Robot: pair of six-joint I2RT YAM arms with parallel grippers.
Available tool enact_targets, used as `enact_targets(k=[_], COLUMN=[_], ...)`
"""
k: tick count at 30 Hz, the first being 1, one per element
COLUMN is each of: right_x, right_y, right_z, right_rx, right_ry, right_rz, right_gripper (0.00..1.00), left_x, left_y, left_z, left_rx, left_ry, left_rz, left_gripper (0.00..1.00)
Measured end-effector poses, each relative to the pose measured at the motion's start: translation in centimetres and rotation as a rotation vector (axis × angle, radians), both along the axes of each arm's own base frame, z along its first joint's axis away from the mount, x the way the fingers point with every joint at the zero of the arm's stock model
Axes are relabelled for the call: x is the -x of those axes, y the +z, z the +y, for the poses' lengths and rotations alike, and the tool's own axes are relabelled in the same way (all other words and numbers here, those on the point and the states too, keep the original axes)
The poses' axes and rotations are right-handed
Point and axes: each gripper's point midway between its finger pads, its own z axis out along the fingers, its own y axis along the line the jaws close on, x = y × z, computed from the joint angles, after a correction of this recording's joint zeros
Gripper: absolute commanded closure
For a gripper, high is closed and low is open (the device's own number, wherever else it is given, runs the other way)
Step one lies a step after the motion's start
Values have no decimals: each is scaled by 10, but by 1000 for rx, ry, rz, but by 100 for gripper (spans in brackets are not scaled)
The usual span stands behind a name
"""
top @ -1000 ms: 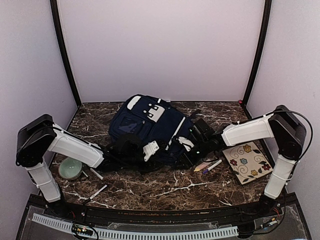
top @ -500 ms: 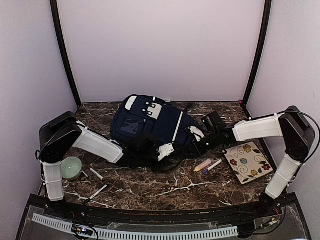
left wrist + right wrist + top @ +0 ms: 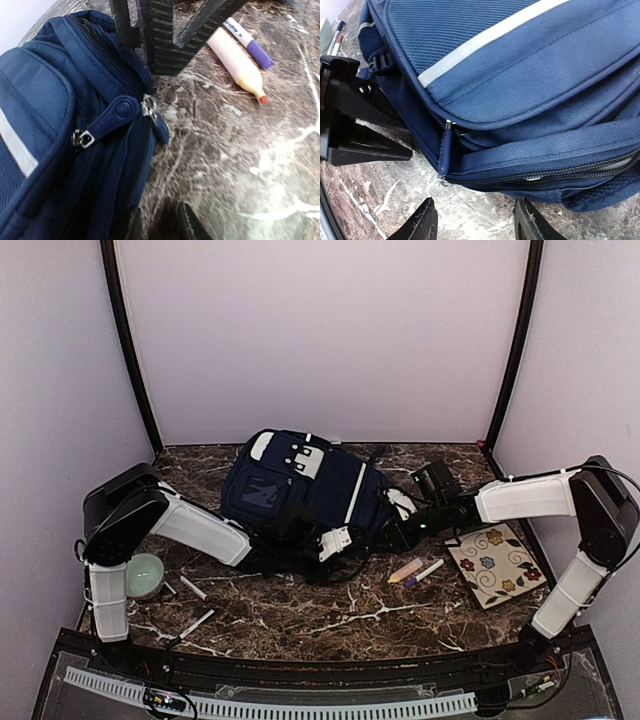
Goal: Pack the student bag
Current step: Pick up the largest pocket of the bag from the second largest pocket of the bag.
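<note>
The student bag (image 3: pixel 300 490) lies flat on the marble table (image 3: pixel 330 625), centre-rear, between the two arms. The right wrist view shows a zipper partly open, so treat the step in hand as opening a compartment before loading.

The left gripper (image 3: pixel 162 227) sits at the bag's near edge with its jaws narrow. Fabric crowds one fingertip, so you cannot tell whether cloth is pinched. The right gripper (image 3: pixel 475 222) hovers at the bag's right end, jaws apart, with bare marble between them and nothing held.

The next move probably calls for one gripper to steady the fabric while the other closes on a zipper pull (image 3: pixel 112 119) and draws it along its track. A highlighter (image 3: pixel 235 57) and a marker (image 3: pixel 250 40) lie near the bag, ready for loading.
</note>
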Motion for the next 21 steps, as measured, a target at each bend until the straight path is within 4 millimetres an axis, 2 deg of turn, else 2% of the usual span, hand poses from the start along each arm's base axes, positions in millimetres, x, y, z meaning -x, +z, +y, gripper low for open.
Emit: enact_targets(k=[4, 6, 9, 13, 21], right_x=[6, 11, 15, 19, 25], right_y=[-1, -3, -4, -4, -14], right_z=[2, 2, 3, 6, 10], right_rx=[-16, -18, -25, -35, -23], right_ry=[24, 35, 48, 66, 81], right_rz=[14, 30, 47, 54, 82], right_gripper=[49, 50, 52, 53, 54], left_x=[9, 9, 6, 1, -7], left_y=[21, 39, 52, 44, 13], left_z=[9, 9, 6, 3, -1], left_rx=[22, 49, 67, 51, -17], left_ry=[-11, -17, -24, -29, -28], left_rz=[-12, -39, -64, -56, -47], left_gripper=[63, 63, 63, 64, 66])
